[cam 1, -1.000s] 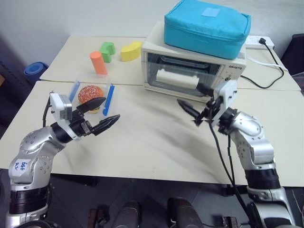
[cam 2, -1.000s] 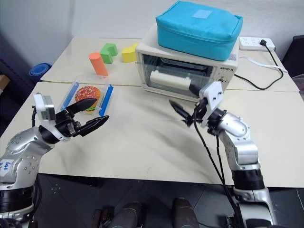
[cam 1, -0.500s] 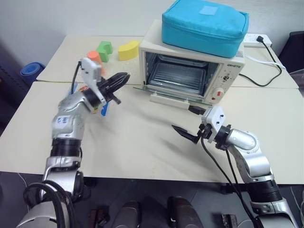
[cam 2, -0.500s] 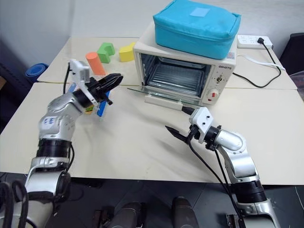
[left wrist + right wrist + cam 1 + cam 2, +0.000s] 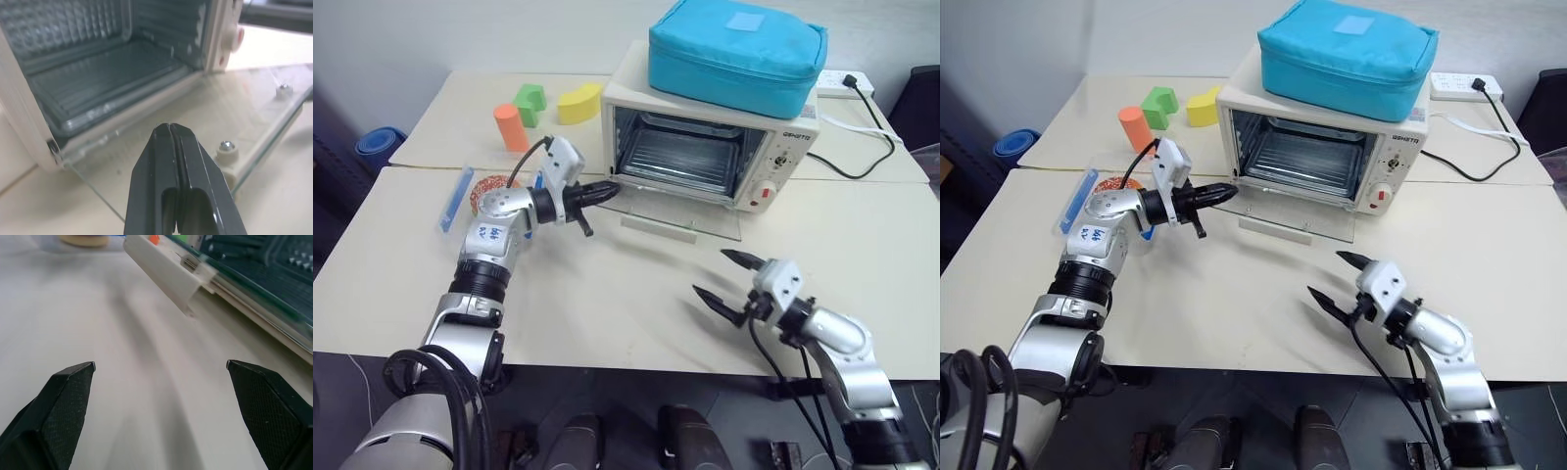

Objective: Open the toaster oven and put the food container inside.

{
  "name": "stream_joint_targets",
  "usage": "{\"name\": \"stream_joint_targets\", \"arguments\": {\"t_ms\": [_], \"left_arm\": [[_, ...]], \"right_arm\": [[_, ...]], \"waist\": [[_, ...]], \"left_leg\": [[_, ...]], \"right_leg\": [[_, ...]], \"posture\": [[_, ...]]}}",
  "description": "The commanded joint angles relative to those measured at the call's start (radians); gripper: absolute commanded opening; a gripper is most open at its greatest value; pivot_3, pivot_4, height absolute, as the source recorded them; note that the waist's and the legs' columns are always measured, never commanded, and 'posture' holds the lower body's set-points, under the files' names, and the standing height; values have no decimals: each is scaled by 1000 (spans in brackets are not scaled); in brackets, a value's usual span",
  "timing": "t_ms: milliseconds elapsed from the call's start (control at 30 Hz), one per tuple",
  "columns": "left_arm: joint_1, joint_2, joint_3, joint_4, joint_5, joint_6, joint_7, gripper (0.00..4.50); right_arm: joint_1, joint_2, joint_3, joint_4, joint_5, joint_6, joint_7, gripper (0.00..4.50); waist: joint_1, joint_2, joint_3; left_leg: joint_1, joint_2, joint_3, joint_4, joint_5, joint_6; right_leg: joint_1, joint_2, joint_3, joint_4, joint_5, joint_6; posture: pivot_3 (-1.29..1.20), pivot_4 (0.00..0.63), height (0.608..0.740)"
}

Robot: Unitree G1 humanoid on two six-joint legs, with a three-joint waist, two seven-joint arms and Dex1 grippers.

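Right now the left gripper (image 5: pixel 1219 194), pressed together and empty, hovers at the oven (image 5: pixel 1322 147) door's hinge corner; the right gripper (image 5: pixel 1340 279) is spread. Pushing on risks jabbing the lowered glass door (image 5: pixel 1302 217), while the food container (image 5: pixel 1107 192) sits unheld behind the arm.

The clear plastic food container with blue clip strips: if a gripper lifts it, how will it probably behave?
The clear plastic food container looks thin-walled, so it is probably light and may flex under a firm squeeze. Its smooth plastic could slip in a pinch grip. The toy hamburger inside seems loose, so it might slide if the box tilts.
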Motion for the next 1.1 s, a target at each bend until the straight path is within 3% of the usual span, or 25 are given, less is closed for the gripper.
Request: {"name": "stream_joint_targets", "arguments": {"t_ms": [33, 200, 433, 567, 667, 800, 967, 1100], "left_arm": [[51, 0, -32, -104, 48, 38, 40, 16], [144, -28, -51, -194, 89, 90, 126, 16], [246, -68, -5, -332, 45, 132, 197, 16], [322, -92, 118, -505, -105, 216, 217, 790], [438, -17, 211, -657, -171, 239, 194, 1673], [723, 105, 429, -904, -341, 371, 176, 2926], [1021, 81, 742, -961, -444, 396, 281, 4429], [1171, 49, 867, -982, -493, 452, 379, 4471]], "right_arm": [[94, -26, -99, -81, 61, -50, 11, 4500], [183, -52, -201, -135, 129, -42, 17, 4500], [162, -66, -234, -150, 168, -31, 17, 4500], [116, -60, -216, -157, 284, 24, 76, 4500], [61, -59, -202, -135, 293, 10, 104, 4500], [2, -46, -142, -103, 283, -35, 176, 4500], [-68, -18, -67, -74, 271, -74, 243, 4500], [-121, -6, -28, -60, 265, -88, 261, 4500]], "waist": [[0, 0, 0], [0, 0, 0], [0, 0, 0], [-1, -1, 0], [-8, 0, 0], [-20, 0, 0], [-7, 0, 0], [4, -1, -1]], "left_leg": [[0, 0, 0, 1, 0, 0], [1, 1, 1, 1, 0, 0], [2, 1, 1, 0, 0, 0], [2, 2, 1, 1, 0, 0], [2, 3, 1, 0, 0, -1], [4, 7, 3, -2, -2, -4], [4, 9, 2, 0, -3, -3], [4, 9, 2, 1, -6, 1]], "right_leg": [[0, 0, 1, 0, 0, 0], [0, 1, 9, 0, 0, 0], [1, 1, 9, -2, 0, 0], [1, -1, 10, -2, 0, 0], [1, -3, 9, -3, 0, 0], [0, 0, 11, -4, 0, -1], [2, 1, 12, -7, -1, -2], [3, 0, 12, -8, -1, -2]], "posture": [[0, 150, 740], [0, 150, 740], [0, 150, 740], [0, 150, 740], [0, 150, 740], [0, 150, 740], [0, 150, 740], [0, 150, 740]]}}
